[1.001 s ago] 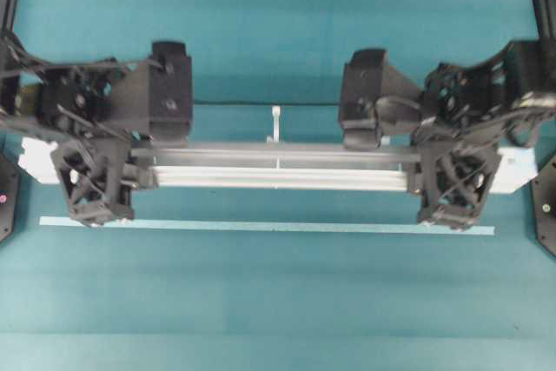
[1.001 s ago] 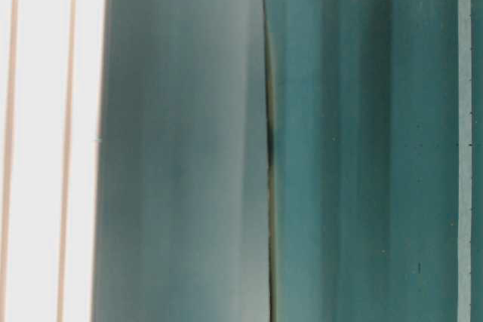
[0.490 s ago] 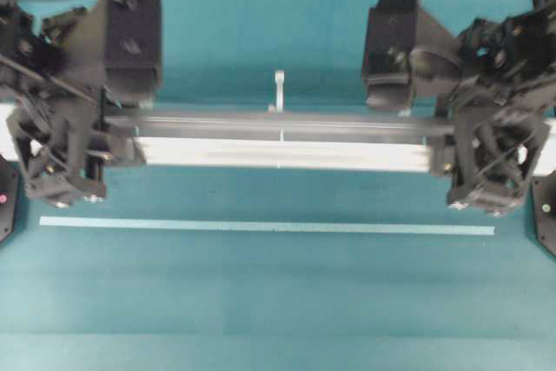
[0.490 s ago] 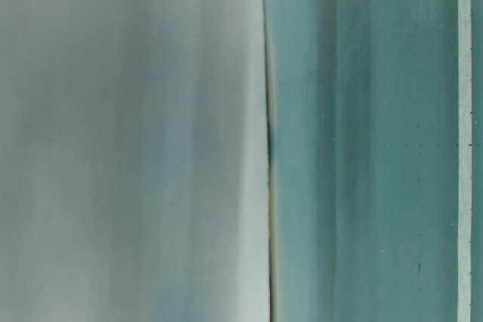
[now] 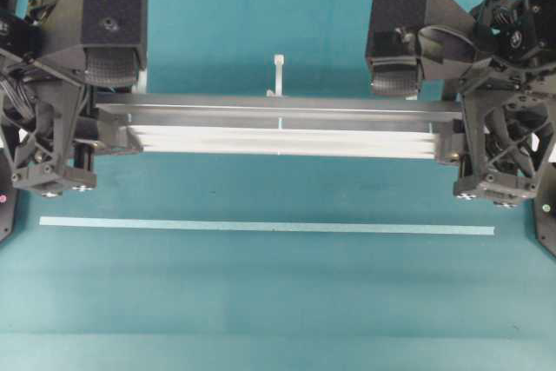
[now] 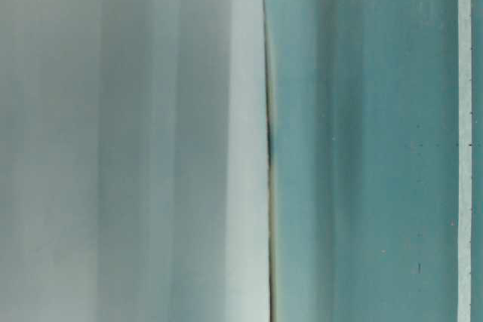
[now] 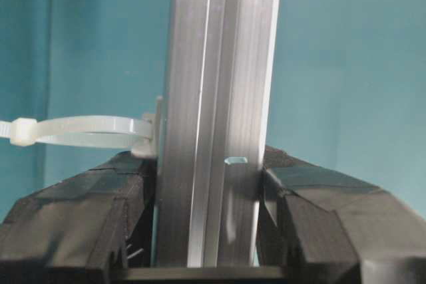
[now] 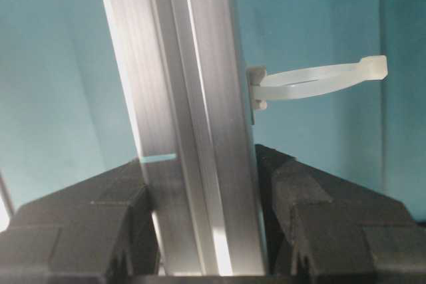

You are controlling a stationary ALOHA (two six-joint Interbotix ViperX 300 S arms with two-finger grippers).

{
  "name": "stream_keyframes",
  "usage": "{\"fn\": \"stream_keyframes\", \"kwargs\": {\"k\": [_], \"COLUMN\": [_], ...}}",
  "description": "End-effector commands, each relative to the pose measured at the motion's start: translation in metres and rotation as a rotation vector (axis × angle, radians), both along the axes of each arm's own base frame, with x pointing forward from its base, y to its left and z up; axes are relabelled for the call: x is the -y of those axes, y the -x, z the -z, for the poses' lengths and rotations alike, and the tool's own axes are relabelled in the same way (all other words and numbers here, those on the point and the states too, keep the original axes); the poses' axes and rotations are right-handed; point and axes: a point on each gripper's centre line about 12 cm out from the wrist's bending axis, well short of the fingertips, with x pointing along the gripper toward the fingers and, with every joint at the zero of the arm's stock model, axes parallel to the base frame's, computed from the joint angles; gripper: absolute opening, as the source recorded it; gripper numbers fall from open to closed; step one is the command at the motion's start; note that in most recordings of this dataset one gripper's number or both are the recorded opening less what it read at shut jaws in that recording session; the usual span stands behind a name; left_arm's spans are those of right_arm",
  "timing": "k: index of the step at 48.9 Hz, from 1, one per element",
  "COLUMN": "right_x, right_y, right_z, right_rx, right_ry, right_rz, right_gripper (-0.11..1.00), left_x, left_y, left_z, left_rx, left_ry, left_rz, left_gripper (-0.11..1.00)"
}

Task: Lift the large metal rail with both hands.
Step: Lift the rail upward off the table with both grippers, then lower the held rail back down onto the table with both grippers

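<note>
The table-level view is almost unreadable: its left half is a pale grey blur, something out of focus close to the lens, and its right half shows only teal surface with a thin pale strip down the right edge. In the overhead view both ends of the large metal rail (image 5: 280, 126) are covered by the black arms, so its full length cannot be seen, and whether it clears the teal desk (image 5: 278, 301) cannot be told from above. The rail runs level across the middle of that view, grooves lengthwise, with one white zip tie (image 5: 278, 71) sticking out of its far side near the centre. The left end effector (image 7: 210, 191) is clamped on the rail, a black finger pressed to each side, a zip tie looping out just above the left-hand finger. The right end effector (image 8: 200, 184) grips the rail's other end likewise, with another zip tie beside it. A thin pale tape strip (image 5: 267, 227) lies flat on the desk, parallel to the rail and apart from it.
</note>
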Motion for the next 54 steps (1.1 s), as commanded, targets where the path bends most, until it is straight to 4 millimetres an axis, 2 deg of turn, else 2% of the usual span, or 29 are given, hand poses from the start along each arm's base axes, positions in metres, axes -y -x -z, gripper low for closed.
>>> {"fn": "stream_keyframes", "kwargs": {"k": [1, 36, 47, 54], "right_x": [0.001, 0.006, 0.006, 0.007], "right_y": [-0.003, -0.002, -0.004, -0.005], "right_z": [-0.011, -0.007, 0.019, 0.053], "right_rx": [0.048, 0.036, -0.008, -0.050], "right_ry": [-0.005, 0.035, 0.045, 0.047], "right_rz": [0.026, 0.036, 0.028, 0.020], "right_gripper": [0.40, 0.40, 0.40, 0.40], "left_x": [-0.001, 0.000, 0.001, 0.000], "left_y": [0.001, 0.001, -0.004, -0.009], "left_z": [-0.019, -0.019, -0.003, 0.022], "left_rx": [0.070, 0.070, 0.031, 0.012], "left_ry": [-0.012, -0.011, -0.008, -0.009], "left_rz": [0.006, 0.008, 0.006, 0.008], "left_gripper": [0.37, 0.37, 0.37, 0.37]}}
